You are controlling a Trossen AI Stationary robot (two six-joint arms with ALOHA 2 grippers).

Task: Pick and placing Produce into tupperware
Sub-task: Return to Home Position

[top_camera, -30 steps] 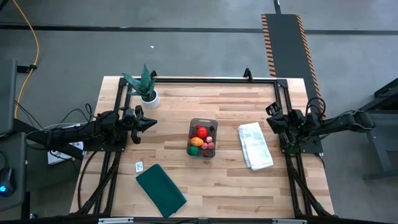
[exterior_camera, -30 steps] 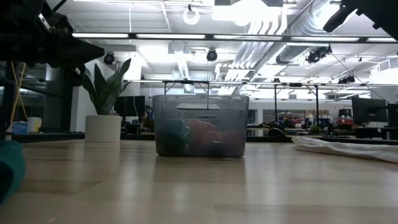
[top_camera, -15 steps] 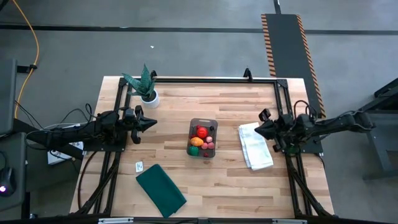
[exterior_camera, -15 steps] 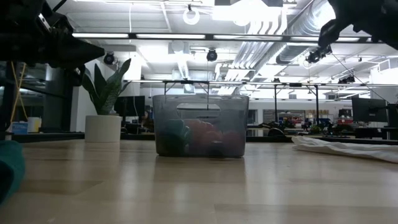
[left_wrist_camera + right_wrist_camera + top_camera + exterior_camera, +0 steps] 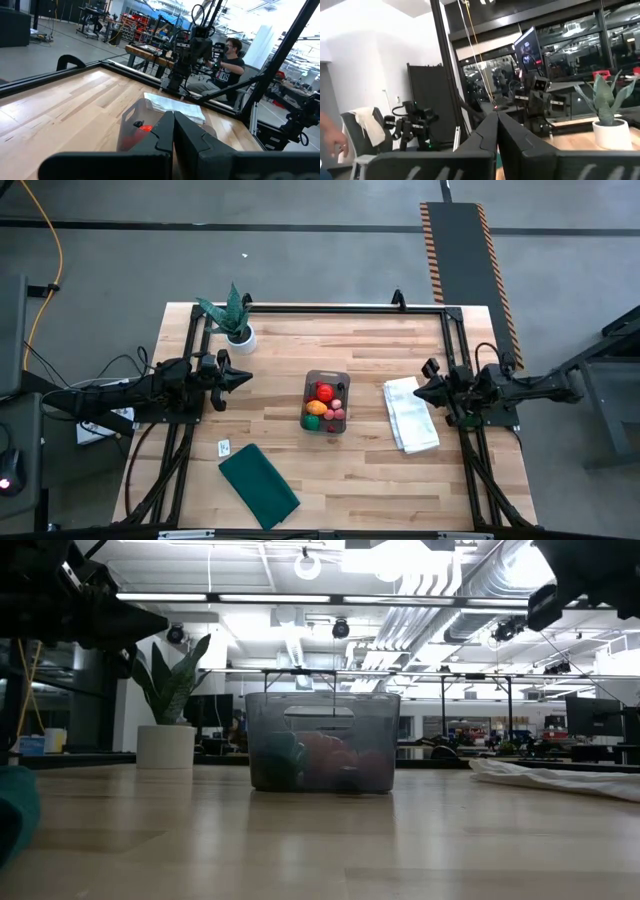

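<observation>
The clear grey tupperware [image 5: 326, 402] stands in the middle of the table; the low view shows it as a tinted box [image 5: 322, 740]. The produce lies inside it: a red ball [image 5: 324, 391], an orange piece [image 5: 316, 408], a green piece [image 5: 311, 421] and small pink pieces [image 5: 337, 414]. My left gripper [image 5: 246, 378] is shut, raised over the table's left side and pointing at the tupperware [image 5: 137, 122]. My right gripper [image 5: 417, 389] is shut, raised above the right part of the folded white cloth [image 5: 410, 413], pointing left and slightly upward [image 5: 497, 116]. Neither holds anything.
A potted spiky plant [image 5: 237, 320] stands at the far left. A dark green cloth [image 5: 259, 485] and a small white card [image 5: 224, 447] lie near the front left. Black frame rails [image 5: 330, 308] edge the table. A person [image 5: 232, 55] sits beyond the right side.
My right gripper has tipped down from pointing steeply upward to nearly level, and has sunk a little. Its tip has swung out over the white cloth toward the table's left. It stays shut.
</observation>
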